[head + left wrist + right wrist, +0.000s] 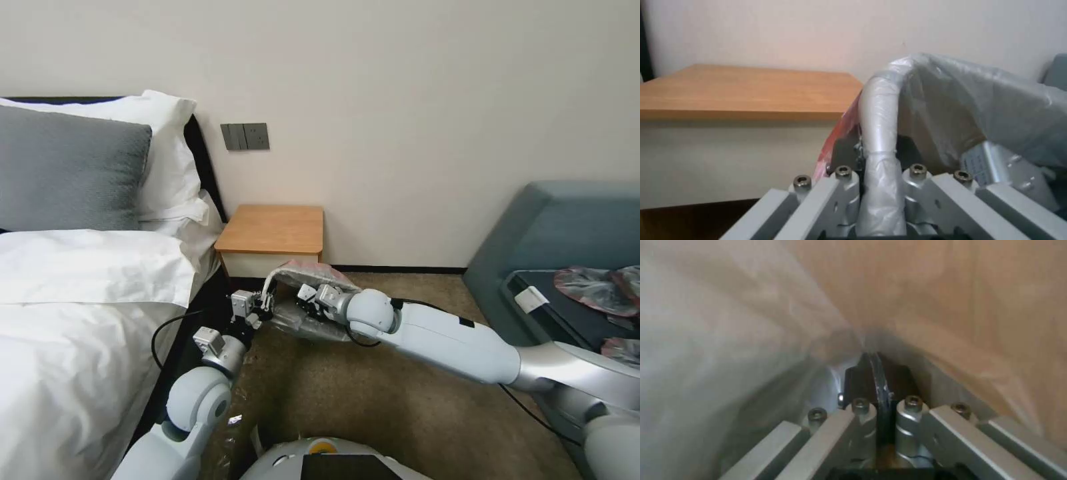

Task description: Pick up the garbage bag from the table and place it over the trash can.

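The robot's white base (327, 460) fills the bottom of the head view, with both arms reaching down over the brown carpet (373, 407) in front of the wooden surface (273, 229) beside the bed (80, 300). The left gripper (267, 303) and right gripper (308, 293) meet low at the garbage bag (310, 275), which hangs bunched between them, below and just in front of the surface. Flat pinkish bags (593, 288) lie on the blue couch (567, 227) to the right.

In the left wrist view, the left gripper (878, 156) is clamped on a rolled band of the garbage bag (969, 100), its pink-red rim showing beside the surface (746, 90).

In the right wrist view, the right gripper (878, 380) is closed tight on a thin fold of the garbage bag (729, 340), whose film surrounds the lens.
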You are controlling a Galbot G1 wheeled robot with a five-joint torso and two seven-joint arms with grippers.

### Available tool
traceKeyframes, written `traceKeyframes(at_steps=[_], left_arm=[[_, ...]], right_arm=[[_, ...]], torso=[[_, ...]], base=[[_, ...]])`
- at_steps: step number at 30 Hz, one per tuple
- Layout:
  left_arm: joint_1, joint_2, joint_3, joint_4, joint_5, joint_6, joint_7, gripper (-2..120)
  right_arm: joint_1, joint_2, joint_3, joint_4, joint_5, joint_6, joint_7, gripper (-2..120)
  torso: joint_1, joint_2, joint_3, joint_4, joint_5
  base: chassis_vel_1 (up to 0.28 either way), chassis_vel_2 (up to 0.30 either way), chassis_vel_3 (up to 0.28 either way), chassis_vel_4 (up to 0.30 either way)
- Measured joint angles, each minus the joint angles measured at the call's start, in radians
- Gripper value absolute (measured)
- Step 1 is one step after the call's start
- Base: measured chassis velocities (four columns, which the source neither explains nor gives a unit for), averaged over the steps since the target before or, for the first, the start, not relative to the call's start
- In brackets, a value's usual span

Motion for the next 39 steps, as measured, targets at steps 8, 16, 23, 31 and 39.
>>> traceKeyframes(at_steps=[8,16,23,31,39], left_arm=[[0.011,-0.009,-0.001,-0.008,0.02,-0.006,0.011,5],[0.018,-0.017,-0.006,-0.005,0.032,-0.008,0.015,5],[0.013,-0.022,-0.008,0.027,0.033,-0.011,0.013,5],[0.004,-0.037,-0.002,0.072,0.018,-0.014,-0.003,5],[0.001,-0.045,0.001,0.092,-0.008,-0.01,-0.012,5]], right_arm=[[0.014,0.014,-0.031,-0.029,-0.002,0.0,0.025,0],[0.022,0.003,-0.034,-0.006,-0.003,0.001,0.034,0],[0.037,-0.025,-0.02,0.053,0.075,0.001,0.066,0],[0.037,-0.083,0.027,0.147,0.255,0.001,0.125,0],[-0.018,-0.11,0.095,0.192,0.364,0.003,0.163,0]], torso=[[0.0,0.0,0.0,0.0001,0.0],[0.0,0.0,0.0,0.0001,0.0002],[0.0,0.0,0.0,0.0,0.0],[0.0,0.0,0.0,0.0001,0.0],[0.0,0.0,0.0,0.0,0.0001]], base=[[0.0,0.0,0.0,0.0],[0.0,0.0,0.0,0.0],[0.0,0.0,0.0,0.0],[0.0,0.0,0.0,0.0],[0.0,0.0,0.0,0.0]])
